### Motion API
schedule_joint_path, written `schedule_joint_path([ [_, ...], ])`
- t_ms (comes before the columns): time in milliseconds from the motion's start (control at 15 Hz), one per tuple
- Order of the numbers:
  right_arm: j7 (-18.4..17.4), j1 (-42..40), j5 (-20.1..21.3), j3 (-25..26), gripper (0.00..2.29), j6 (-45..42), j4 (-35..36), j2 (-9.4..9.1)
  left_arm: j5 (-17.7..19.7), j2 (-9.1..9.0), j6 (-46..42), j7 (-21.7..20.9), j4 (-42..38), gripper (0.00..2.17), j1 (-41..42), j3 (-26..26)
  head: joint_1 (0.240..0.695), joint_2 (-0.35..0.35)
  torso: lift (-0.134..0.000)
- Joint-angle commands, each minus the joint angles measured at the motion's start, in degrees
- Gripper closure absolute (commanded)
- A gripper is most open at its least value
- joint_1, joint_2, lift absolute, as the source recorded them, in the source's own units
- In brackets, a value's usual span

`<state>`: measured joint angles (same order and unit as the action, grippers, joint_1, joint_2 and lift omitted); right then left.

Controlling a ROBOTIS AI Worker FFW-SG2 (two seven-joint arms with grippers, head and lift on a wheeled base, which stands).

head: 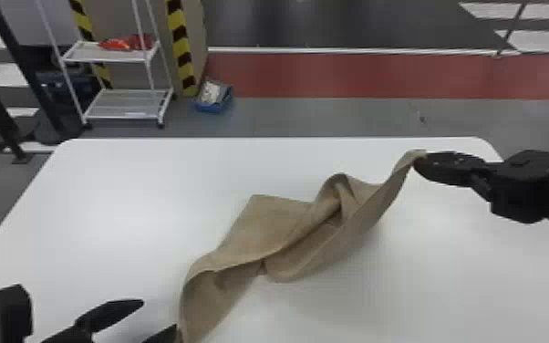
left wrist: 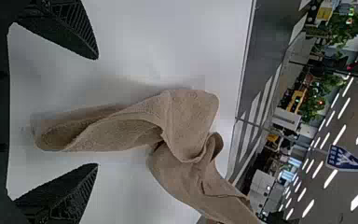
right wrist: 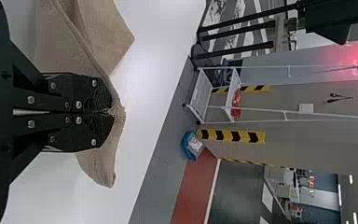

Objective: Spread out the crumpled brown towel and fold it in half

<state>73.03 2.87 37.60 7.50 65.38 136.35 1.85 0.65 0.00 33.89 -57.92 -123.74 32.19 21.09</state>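
Towel (head: 269, 223) slants, its far end pinched by the right gripper (right wrist: 111, 112). Its near end lies close to the left gripper (left wrist: 98, 111), fingers wide.

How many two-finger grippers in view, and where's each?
2. The left gripper is open by the near end of the brown towel; the right gripper is shut on the towel's far-right end, over the white table.

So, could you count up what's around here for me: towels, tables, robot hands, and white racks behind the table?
Towels: 1, the brown towel
Tables: 1, the white table
Hands: 2, the left hand and the right hand
Racks: 1, the white rack
Total: 5
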Motion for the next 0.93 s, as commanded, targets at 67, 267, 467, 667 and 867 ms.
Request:
schedule_joint_path([
  [67, 0.0, 0.9, 1.1, -1.3, 1.3, 2.3, 0.7, 0.0, -0.6, -0.15, 1.1, 0.0, -0.6, 0.08, 1.2, 0.0, 0.695, 0.017, -0.124],
  [267, -0.1, 1.7, 1.0, -0.9, 1.3, 2.3, 0.7, 0.0, -0.6, -0.15, 0.9, -1.0, -1.1, 0.15, 3.1, -0.8, 0.695, 0.021, -0.124],
  [467, -0.2, 2.3, 1.0, -1.1, 1.3, 2.1, 0.6, 0.0, -0.6, -0.15, 0.4, -1.1, -0.4, 0.21, 3.4, -2.2, 0.695, 0.003, -0.124],
  [667, -0.3, 2.6, 0.9, -0.9, 1.3, 2.1, 0.1, 0.0, -1.3, -0.15, -0.5, -0.4, 0.3, 0.21, 3.4, -4.5, 0.695, -0.012, -0.124],
  [867, -0.3, 2.7, 0.6, -0.6, 1.3, 2.1, 0.1, 0.18, -2.5, -0.15, -1.4, 0.4, 1.4, 0.25, 3.2, -5.8, 0.695, -0.039, -0.124],
])
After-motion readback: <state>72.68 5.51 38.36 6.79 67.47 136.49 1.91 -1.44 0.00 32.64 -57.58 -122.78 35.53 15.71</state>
